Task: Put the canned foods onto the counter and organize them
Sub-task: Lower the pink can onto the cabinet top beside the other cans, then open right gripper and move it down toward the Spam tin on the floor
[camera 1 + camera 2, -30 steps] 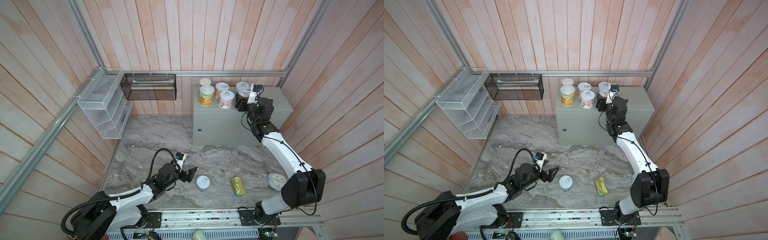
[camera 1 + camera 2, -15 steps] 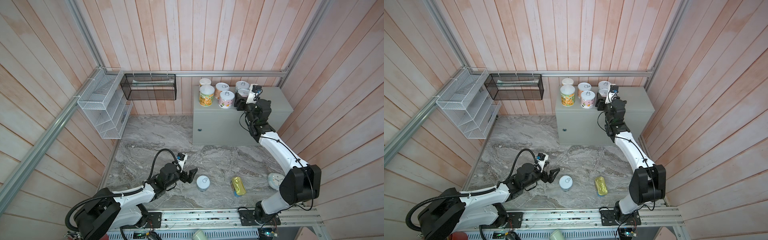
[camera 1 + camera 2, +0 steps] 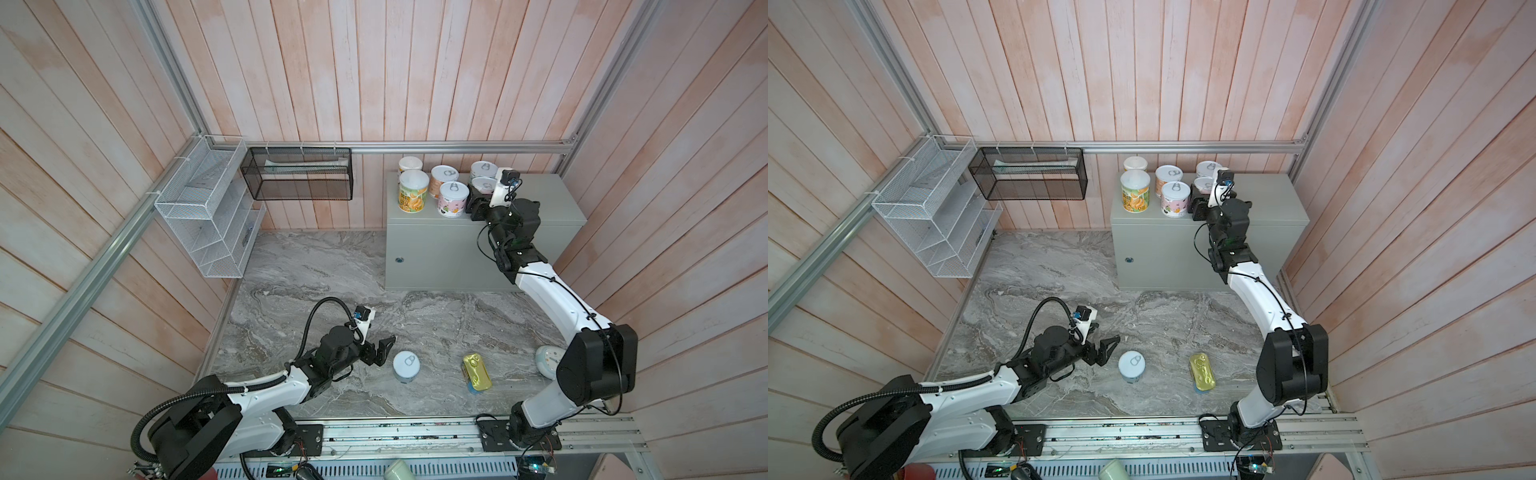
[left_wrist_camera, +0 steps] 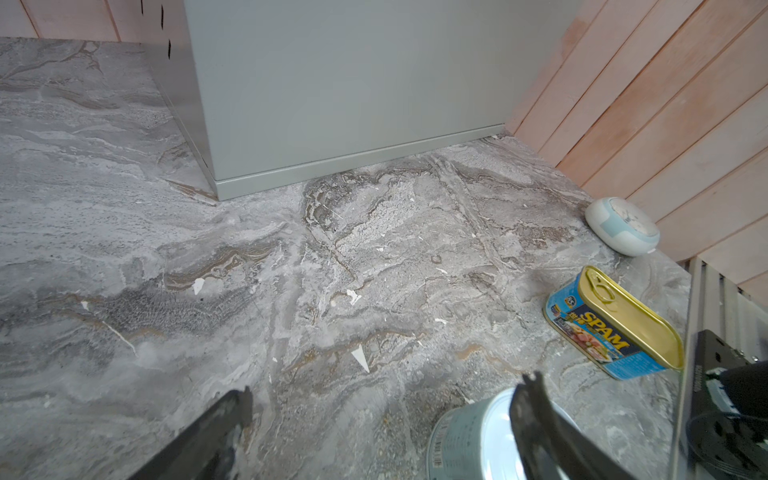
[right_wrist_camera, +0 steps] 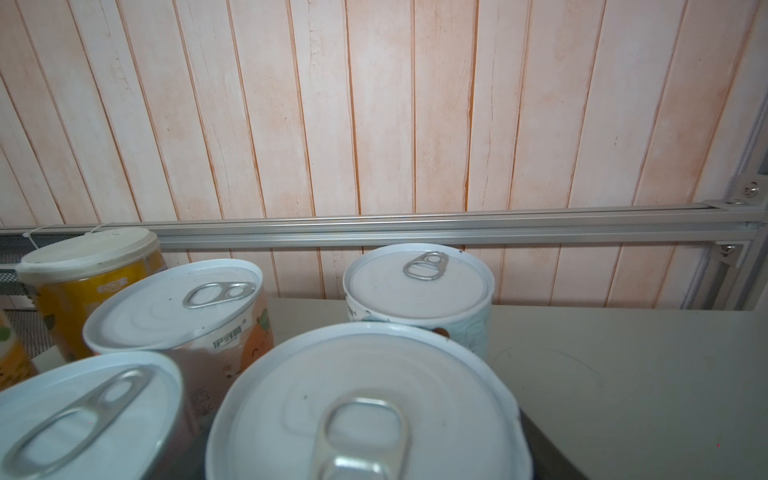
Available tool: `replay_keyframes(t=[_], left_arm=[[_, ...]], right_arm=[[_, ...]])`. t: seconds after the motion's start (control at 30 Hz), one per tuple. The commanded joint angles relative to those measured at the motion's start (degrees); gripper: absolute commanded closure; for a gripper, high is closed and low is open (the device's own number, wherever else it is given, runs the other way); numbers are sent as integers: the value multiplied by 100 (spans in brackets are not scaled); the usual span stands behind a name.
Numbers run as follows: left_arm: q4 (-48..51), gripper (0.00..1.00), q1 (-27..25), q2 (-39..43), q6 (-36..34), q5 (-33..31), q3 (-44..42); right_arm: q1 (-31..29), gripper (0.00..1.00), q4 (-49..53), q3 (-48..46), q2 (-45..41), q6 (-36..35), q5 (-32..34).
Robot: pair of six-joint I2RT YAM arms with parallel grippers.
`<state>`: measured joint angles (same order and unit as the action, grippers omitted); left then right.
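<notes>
The left arm lies low over the grey marble-patterned floor (image 3: 311,266), stretched forward from its base at the rail with the forearm almost level. The left gripper (image 3: 383,351) points toward a short round pale blue pull-tab can (image 3: 406,365). Its fingers (image 4: 536,415) are spread wide and hold nothing. The can stands upright just past the fingertips, at the outer side of one finger and not between them. Further beyond that same finger, well apart, a flat gold oblong tin (image 3: 477,371) with a blue label lies on the floor. The right arm rises from its base and bends at the elbow near the side wall. Its long white forearm reaches up to the large light-grey metal counter (image 3: 552,199), with the wrist over the front edge. The right gripper (image 3: 481,194) points toward the back wall. Its fingers stand half closed on both sides of a white-topped pull-tab can (image 5: 365,407) and seem to clamp it. Whether this can rests on the counter top I cannot tell. Just beyond the fingertips stands a pale green-labelled can (image 5: 417,291). At one finger's side are a pink-labelled can (image 3: 453,199) and a peach-labelled can (image 3: 444,178), and past them two white-lidded yellow-green cans (image 3: 413,195).
</notes>
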<state>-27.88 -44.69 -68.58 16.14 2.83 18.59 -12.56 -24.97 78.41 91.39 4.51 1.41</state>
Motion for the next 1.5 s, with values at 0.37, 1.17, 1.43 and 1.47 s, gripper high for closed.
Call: replay_keyframes(t=[0.37, 1.17, 1.43, 1.47], left_arm=[[-65, 0, -3, -9, 59, 139, 180], [265, 0, -5, 164, 106, -125, 233], [389, 0, -10, 163, 205, -157, 286], [379, 0, -8, 144, 206, -130, 293]], right_arm=[[-1, 2, 441, -55, -59, 308, -111], [8, 2, 1415, -1299, -2200, 1047, 1458], [8, 2, 2564, -2095, -3370, 1696, 1556], [3, 2, 2753, -2145, -3455, 1799, 1515]])
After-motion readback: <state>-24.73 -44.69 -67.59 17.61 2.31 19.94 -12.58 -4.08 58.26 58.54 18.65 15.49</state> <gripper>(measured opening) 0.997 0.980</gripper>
